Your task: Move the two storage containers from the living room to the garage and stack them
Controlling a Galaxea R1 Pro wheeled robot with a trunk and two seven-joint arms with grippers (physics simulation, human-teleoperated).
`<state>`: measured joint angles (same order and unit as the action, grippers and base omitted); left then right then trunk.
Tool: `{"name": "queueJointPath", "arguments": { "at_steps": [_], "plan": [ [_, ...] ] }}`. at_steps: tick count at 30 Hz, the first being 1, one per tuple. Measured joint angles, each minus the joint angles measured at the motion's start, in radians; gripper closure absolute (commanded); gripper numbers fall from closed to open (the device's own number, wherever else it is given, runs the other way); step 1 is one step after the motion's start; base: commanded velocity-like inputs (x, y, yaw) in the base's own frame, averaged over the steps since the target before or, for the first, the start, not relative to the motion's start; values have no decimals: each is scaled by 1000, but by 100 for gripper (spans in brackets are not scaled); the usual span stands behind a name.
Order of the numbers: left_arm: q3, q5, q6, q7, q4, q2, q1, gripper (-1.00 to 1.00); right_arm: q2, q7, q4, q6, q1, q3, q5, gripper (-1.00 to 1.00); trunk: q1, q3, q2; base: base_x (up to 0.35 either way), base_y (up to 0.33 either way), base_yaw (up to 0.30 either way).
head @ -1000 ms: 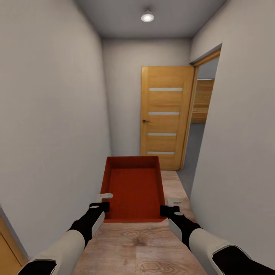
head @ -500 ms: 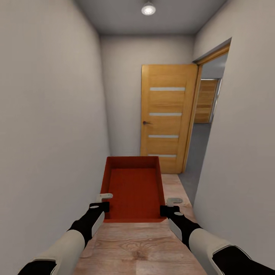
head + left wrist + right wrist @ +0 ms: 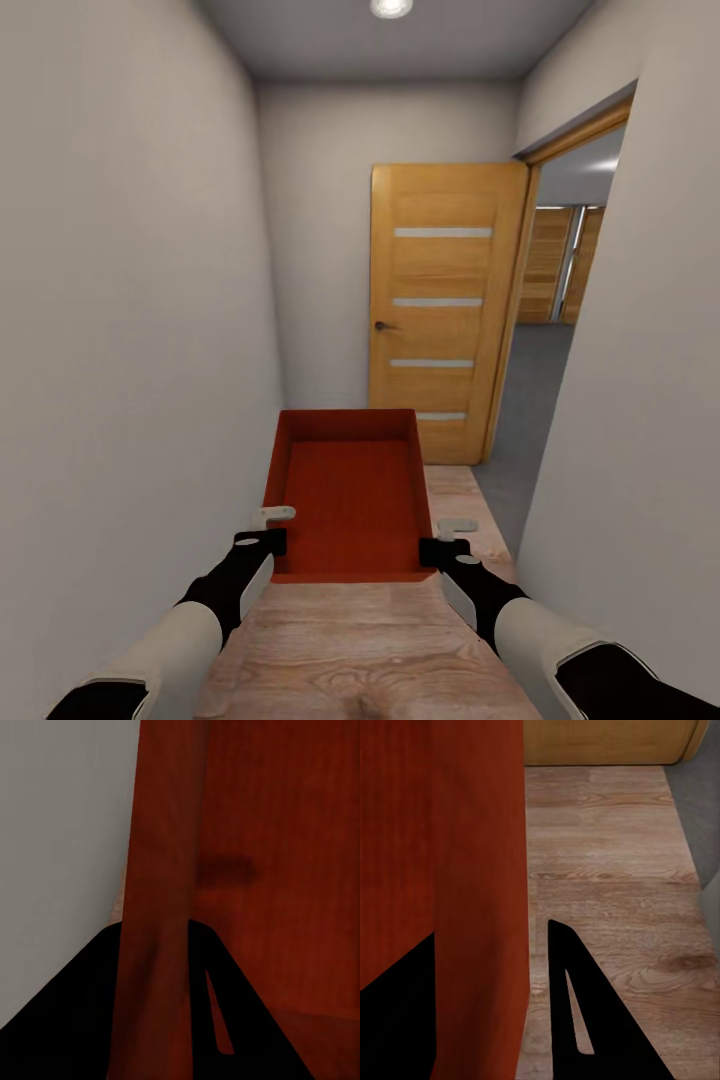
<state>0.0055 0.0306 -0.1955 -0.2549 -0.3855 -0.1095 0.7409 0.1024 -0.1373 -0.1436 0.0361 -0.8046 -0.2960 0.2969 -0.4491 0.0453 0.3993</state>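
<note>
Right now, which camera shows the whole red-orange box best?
The head view: it shows the whole red-orange rectangular lidless box, held from both sides by the left gripper and right gripper. Each wrist view shows just one thin side wall close up between that gripper's fingers.

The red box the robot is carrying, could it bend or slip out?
The storage container probably stays stiff: its thin walls look straight though the left gripper and right gripper each pinch one. It looks empty, so likely light. Held only near one end, it might tilt.
</note>
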Motion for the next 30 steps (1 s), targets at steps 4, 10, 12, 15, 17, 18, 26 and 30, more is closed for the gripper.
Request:
{"name": "queueJointPath", "arguments": {
  "at_steps": [4, 10, 12, 15, 17, 18, 26, 30],
  "plan": [
    [0, 0, 0, 0, 0, 0, 0, 100, 0, 0, 0, 0, 0, 0, 0, 100, 0, 0, 0, 322, 0, 0],
    [0, 0, 0, 0, 0, 0, 0, 100, 0, 0, 0, 0, 0, 0, 0, 100, 0, 0, 0, 322, 0, 0],
    [0, 1, 0, 0, 0, 0, 0, 100, 0, 0, 0, -1, 0, 0, -1, 100, 0, 0, 0, 322, 0, 0],
    [0, 1, 0, 0, 0, 0, 0, 100, 0, 0, 0, -1, 0, 1, -1, 100, 0, 0, 0, 322, 0, 0],
    [0, 1, 0, 0, 0, 0, 0, 100, 0, 0, 0, -1, 0, 1, -1, 100, 0, 0, 0, 322, 0, 0],
    [0, 1, 0, 0, 0, 0, 0, 100, 0, 0, 0, -1, 0, 1, -1, 100, 0, 0, 0, 322, 0, 0],
    [0, 0, 0, 0, 0, 0, 0, 100, 0, 0, 0, 0, 0, 0, 0, 100, 0, 0, 0, 322, 0, 0],
    [0, 0, 0, 0, 0, 0, 0, 100, 0, 0, 0, 0, 0, 0, 0, 100, 0, 0, 0, 322, 0, 0]
  ]
}}
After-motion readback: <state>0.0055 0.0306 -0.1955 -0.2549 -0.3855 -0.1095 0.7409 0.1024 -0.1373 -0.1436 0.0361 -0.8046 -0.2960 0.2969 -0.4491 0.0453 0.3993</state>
